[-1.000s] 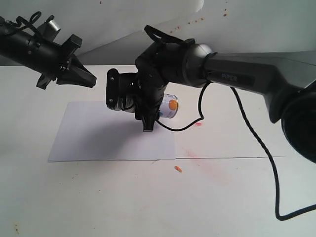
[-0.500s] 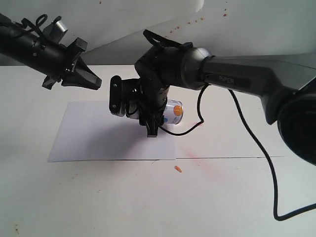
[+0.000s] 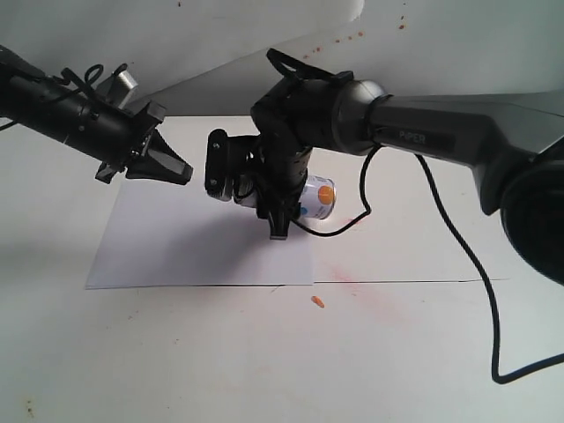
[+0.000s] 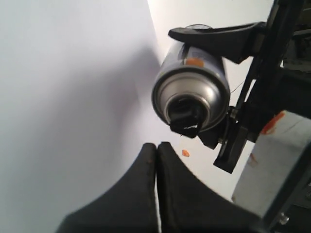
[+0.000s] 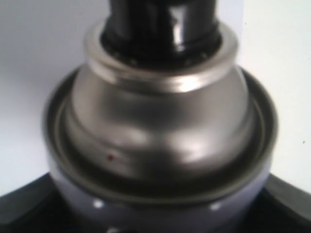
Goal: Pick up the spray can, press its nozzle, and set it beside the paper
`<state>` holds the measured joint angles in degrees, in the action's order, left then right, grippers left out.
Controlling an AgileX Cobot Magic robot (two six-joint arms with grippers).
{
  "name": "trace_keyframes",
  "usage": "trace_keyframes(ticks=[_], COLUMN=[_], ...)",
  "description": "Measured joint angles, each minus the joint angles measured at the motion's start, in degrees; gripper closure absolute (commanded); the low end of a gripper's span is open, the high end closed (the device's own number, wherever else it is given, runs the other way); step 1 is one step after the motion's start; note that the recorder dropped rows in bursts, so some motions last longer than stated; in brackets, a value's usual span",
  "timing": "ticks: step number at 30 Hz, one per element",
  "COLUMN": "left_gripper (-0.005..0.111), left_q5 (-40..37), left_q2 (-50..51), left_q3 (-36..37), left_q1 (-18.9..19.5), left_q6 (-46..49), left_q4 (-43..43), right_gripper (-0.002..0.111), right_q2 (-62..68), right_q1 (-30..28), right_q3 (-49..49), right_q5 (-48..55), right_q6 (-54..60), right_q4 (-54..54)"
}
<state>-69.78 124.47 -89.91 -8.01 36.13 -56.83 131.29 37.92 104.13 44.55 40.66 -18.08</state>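
My right gripper is shut on the spray can and holds it on its side in the air above the right part of the white paper. The dotted label shows an orange spot. My left gripper is shut and empty, its tips pointing at the can's top from the left with a gap between them. In the left wrist view the silver shoulder and black nozzle face my closed fingertips without touching. The right wrist view is filled by the can's shoulder and nozzle.
The right arm's wrist camera block sits between the left gripper and the can. A black cable trails over the table on the right. An orange crumb and red smears lie near the paper's right edge.
The left gripper has moved right and downward, closer to the can's nozzle end. The right gripper has shifted the held can slightly to the right.
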Motion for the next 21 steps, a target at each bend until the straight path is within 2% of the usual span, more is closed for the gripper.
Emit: trace_keyframes(ticks=[21], left_gripper=[0.107], left_q5=[0.0], left_q2=[1.8], left_q3=[0.0], left_q1=[-0.2], left_q6=[3.9], left_q4=[-7.5], right_gripper=[0.108], right_q2=[0.0], right_q1=[-0.6], right_q3=[0.0], right_q5=[0.3], right_q6=[0.5], right_q4=[2.5])
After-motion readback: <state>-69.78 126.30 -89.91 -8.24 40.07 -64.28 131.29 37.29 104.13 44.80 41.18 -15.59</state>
